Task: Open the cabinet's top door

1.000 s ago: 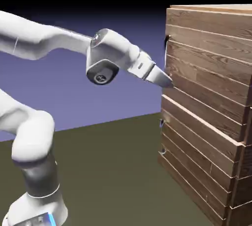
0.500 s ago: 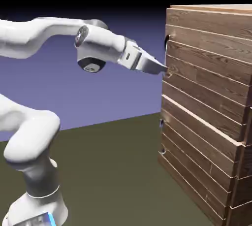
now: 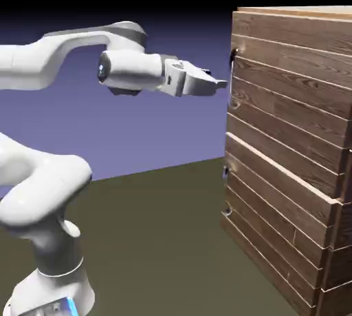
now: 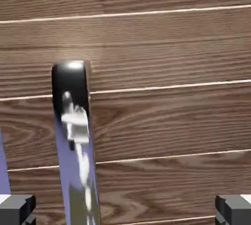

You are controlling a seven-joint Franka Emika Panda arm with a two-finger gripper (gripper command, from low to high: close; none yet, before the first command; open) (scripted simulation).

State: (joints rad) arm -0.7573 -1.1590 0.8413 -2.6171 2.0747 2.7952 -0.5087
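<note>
The cabinet (image 3: 294, 25), clad in horizontal brown planks, stands at the exterior view's right. Its top door (image 3: 289, 101) carries a small dark metal handle (image 3: 234, 56) near its left edge. My gripper (image 3: 218, 82) points level at the door, a short gap from its face and at the height of the handle's middle. In the hand view the top door (image 4: 166, 52) fills the picture. The shiny dark handle (image 4: 73, 121) runs down the left part, nearer the left fingertip (image 4: 17, 208) than the right fingertip (image 4: 233, 208). The gripper (image 4: 125, 212) is open and holds nothing.
The lower door (image 3: 275, 218) juts out slightly below the top one, with its own small handle (image 3: 225, 172) at its left edge. The olive floor (image 3: 158, 239) stretches between the robot's base (image 3: 48, 287) and the cabinet.
The gripper has risen and drawn back a little to the left from the cabinet's face. It has swung from pointing down-right to pointing level at the door.
</note>
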